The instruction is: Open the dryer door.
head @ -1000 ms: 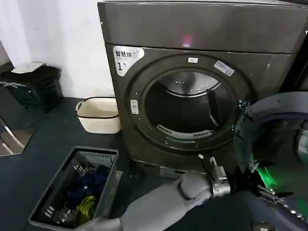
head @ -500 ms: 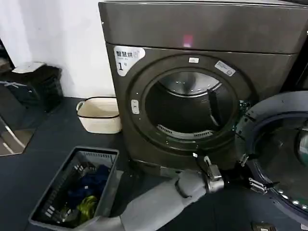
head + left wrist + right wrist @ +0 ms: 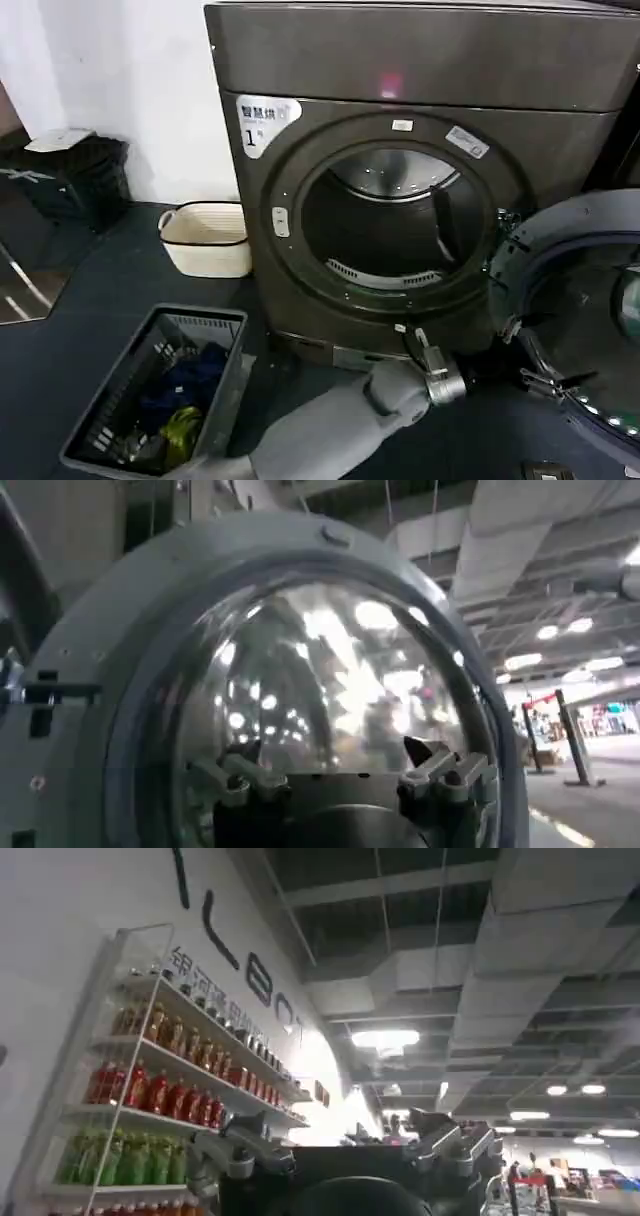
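Your left gripper (image 3: pixel 545 352) hung with jaws wide, holding nothing, just before the round chrome-ringed dryer door (image 3: pixel 585 320) of dark tinted glass, which stood swung fully open at the right of the big dark grey-bronze front-loading dryer (image 3: pixel 400 60). Your right gripper (image 3: pixel 345 1148) showed spread, empty jaws.

The dryer (image 3: pixel 420 190) stands at the rear of the floor (image 3: pixel 90 300); its drum opening faces forward. The dryer door (image 3: pixel 585 310) hangs swung out to the right of the opening. A cream basket (image 3: pixel 207 238) sits left of the dryer by the wall; a laundry basket (image 3: pixel 160 395) lies in front-left. The left gripper (image 3: pixel 530 352) reaches across, just before the door's inner face.
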You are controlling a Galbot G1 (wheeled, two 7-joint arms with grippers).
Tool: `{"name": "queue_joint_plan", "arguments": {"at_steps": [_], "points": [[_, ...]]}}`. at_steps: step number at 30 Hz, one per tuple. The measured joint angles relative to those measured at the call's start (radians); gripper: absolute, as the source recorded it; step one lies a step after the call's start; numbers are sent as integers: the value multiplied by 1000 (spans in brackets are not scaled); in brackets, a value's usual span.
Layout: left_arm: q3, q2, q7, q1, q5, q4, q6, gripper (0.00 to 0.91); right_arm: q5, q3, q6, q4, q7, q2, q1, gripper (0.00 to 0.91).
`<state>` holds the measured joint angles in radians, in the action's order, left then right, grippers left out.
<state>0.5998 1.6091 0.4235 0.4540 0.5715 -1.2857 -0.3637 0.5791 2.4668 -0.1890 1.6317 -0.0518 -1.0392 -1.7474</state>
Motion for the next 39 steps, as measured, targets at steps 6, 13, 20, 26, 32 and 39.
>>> {"name": "queue_joint_plan", "arguments": {"at_steps": [6,13,20,26,32,39], "points": [[17,0,1,9,-5,-36,-47,907,0,9,4,-2,-15,4,-3,907],[62,-45,0,-7,-115,-117,-80,907,-25,24,12,-11,-15,18,0,907],[84,-325,65,-42,-133,-180,-113,907,-66,41,18,-13,-14,20,6,907],[93,-551,80,-90,-136,-251,-72,907,-71,60,17,-7,-16,30,3,907],[131,-782,106,-178,-135,-342,-35,907,-98,70,16,-11,-24,46,1,907],[239,-1015,108,-306,-213,-389,4,907,-117,93,20,-16,-28,68,-5,907]]}}
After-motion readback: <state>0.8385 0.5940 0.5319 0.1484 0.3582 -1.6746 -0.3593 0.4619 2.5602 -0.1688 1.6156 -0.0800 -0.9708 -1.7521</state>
